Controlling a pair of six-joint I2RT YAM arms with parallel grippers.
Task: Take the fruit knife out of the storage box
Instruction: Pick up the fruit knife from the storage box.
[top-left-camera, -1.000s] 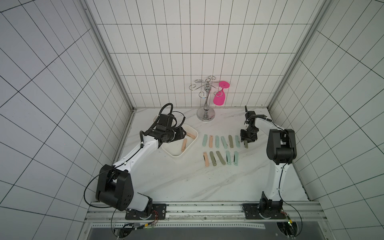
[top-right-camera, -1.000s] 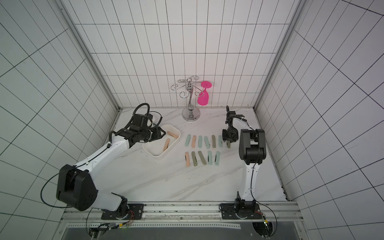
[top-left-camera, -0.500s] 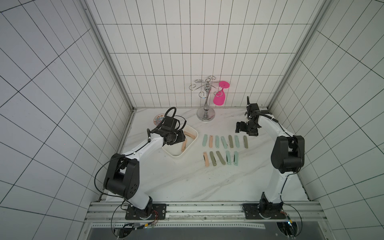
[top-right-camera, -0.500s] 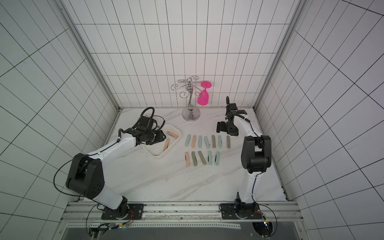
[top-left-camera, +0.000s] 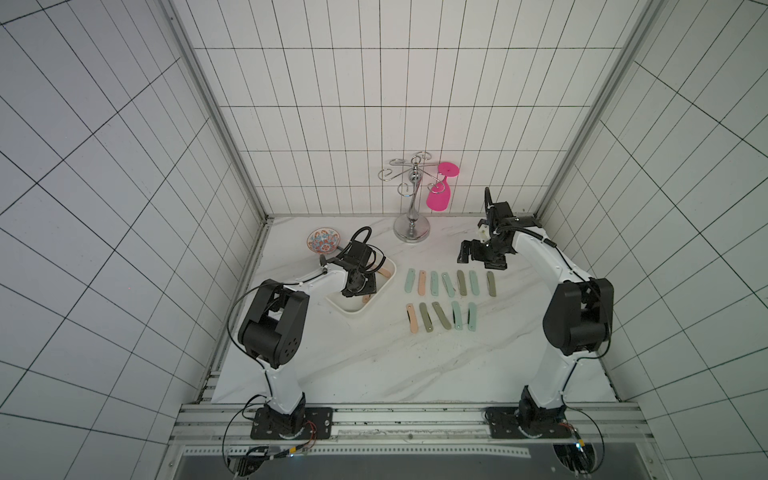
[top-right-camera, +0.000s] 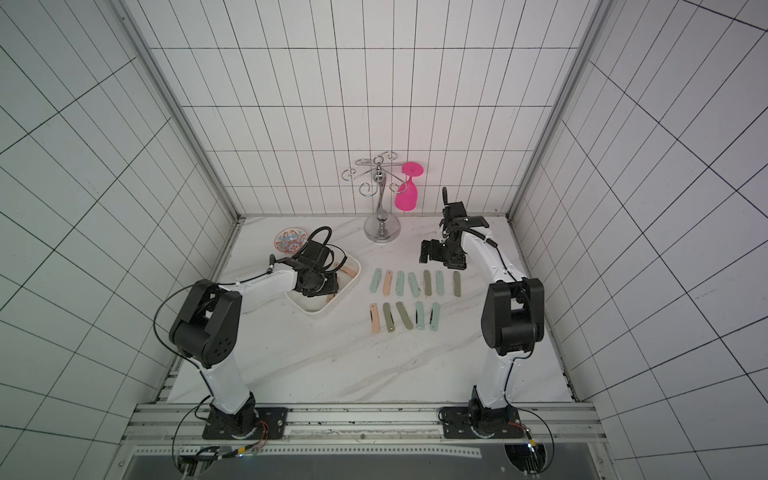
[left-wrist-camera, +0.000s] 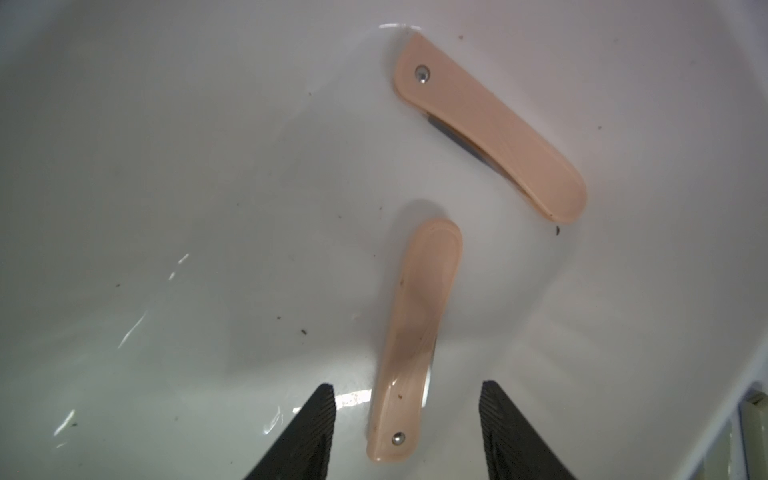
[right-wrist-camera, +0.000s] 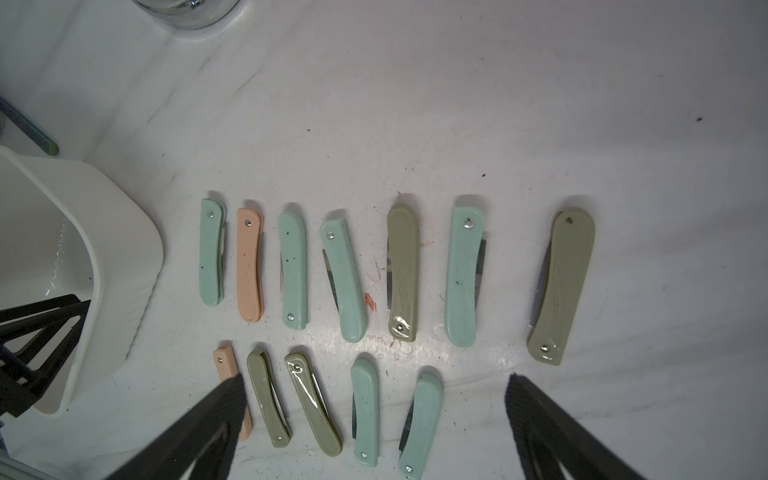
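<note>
White-marble tabletop (top-left-camera: 374, 365) in a tiled booth. The storage box (top-left-camera: 383, 291) is set on the left arm's side, so picking falls to that arm. Two peach fruit knives are left in the box, folded, flat on its floor and apart from each other. Into the box the left gripper (left-wrist-camera: 407, 386) is lowered, jaws parted and straddling the pivot end of the nearer knife (left-wrist-camera: 415, 316). A gap is visible on each side and nothing is gripped yet. The handle is approached across its narrow width, presumably so it can be pinched off the smooth floor. The second knife (left-wrist-camera: 490, 129) is untouched. Over the table the right gripper (right-wrist-camera: 374, 384) is held wide open and empty, above twelve folded knives (top-left-camera: 461, 283) laid in two rows beside the box, likely the drop zone. Closing on the handle is judged next, with slip on the slick floor the risk.
</note>
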